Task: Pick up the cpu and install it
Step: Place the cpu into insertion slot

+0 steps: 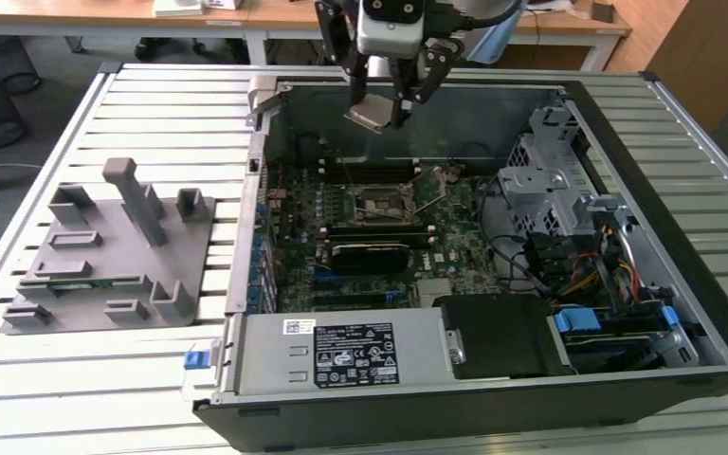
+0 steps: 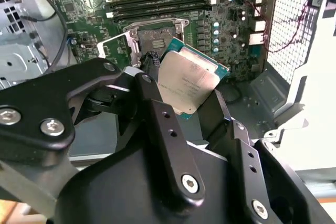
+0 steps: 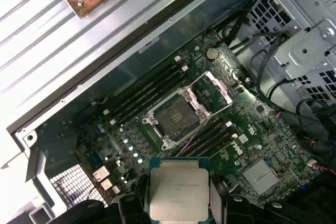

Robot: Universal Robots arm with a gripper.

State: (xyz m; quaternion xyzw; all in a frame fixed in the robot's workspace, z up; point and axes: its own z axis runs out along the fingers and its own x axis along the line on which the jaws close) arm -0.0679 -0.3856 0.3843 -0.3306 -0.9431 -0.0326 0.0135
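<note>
The cpu (image 1: 370,117) (image 2: 187,81) (image 3: 178,188) is a flat square chip with a silvery top and thin green rim. My gripper (image 1: 386,106) (image 2: 185,95) (image 3: 179,199) is shut on it, black fingers (image 2: 157,121) clamping its opposite edges. It hangs tilted in the air above the far part of the open computer case (image 1: 617,142). Below it on the green motherboard (image 1: 396,256) (image 3: 252,145) lies the open cpu socket (image 1: 381,204) (image 2: 152,39) (image 3: 173,119), its metal frame lifted; the chip is well clear of it.
RAM sticks (image 3: 144,95) flank the socket on both sides. A grey fixture tray (image 1: 105,256) stands on the slatted table at the exterior view's left. Drive cages and cables (image 1: 567,209) crowd the case's right side; a power supply (image 1: 352,355) sits near the front.
</note>
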